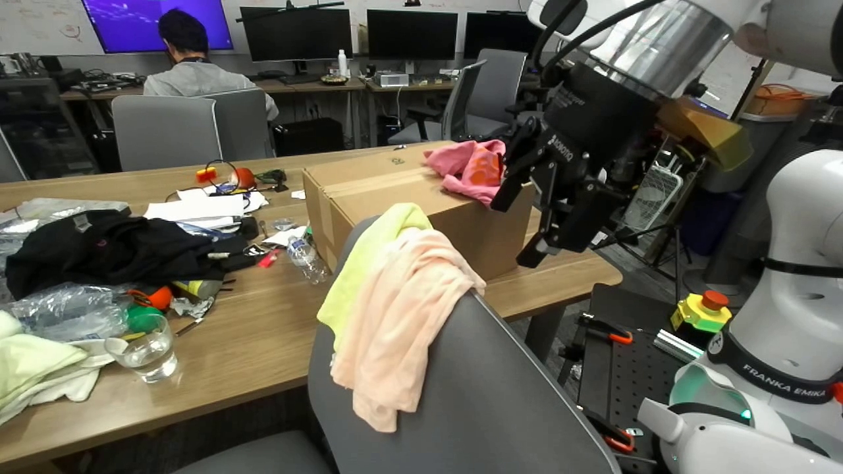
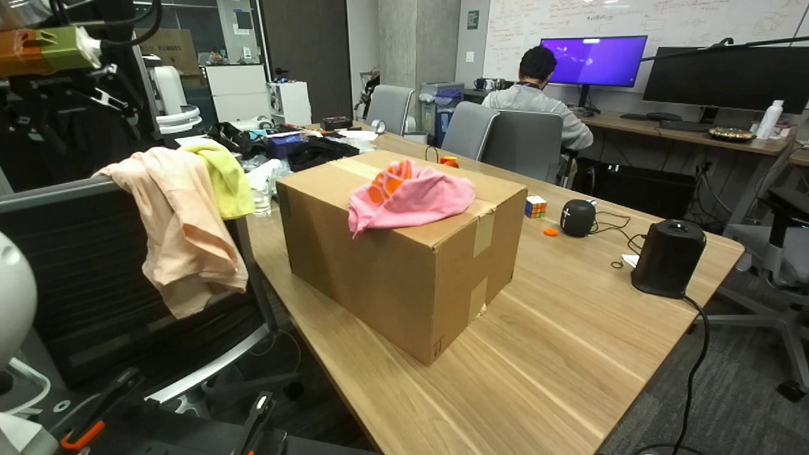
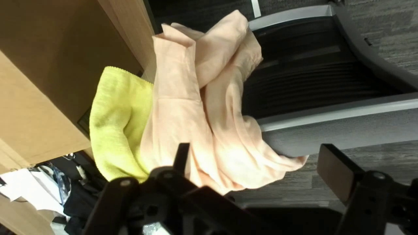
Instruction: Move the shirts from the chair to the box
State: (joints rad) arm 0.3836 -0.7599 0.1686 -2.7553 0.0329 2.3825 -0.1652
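Broadly, a long wooden table [image 2: 543, 354] runs through both exterior views. Just beside its edge stands the office chair [image 1: 487, 388], its back smooth and grey on one face and dark mesh on the opposite one. The cardboard box [image 2: 360, 278] sits on the table near that back, closed on top, with a strip of tape across it. Draped over the chair's top edge, the peach shirt [image 1: 402, 309] falls down both faces of the back, and the yellow shirt [image 2: 227, 180] hangs there with it, partly underneath. The pink shirt [image 2: 423, 199], printed with orange, lies crumpled on the box, a corner of it drooping over the edge. A black garment [image 1: 112, 253] is heaped on the table among papers [image 1: 197, 209] and clear plastic [image 1: 72, 313], and a pale greenish cloth [image 1: 36, 368] lies near the table's edge. Above the chair back hangs the gripper [image 3: 258, 164], its fingers wide apart; in the wrist view part of the peach shirt shows through the gap between them. A clear bottle [image 1: 306, 260] lies on its side near the box, and a drinking glass [image 1: 151, 355] stands just beside the pale greenish cloth. Smallest are a puzzle cube [image 2: 535, 206] near the box and, close by, a flat orange disc [image 2: 550, 232].
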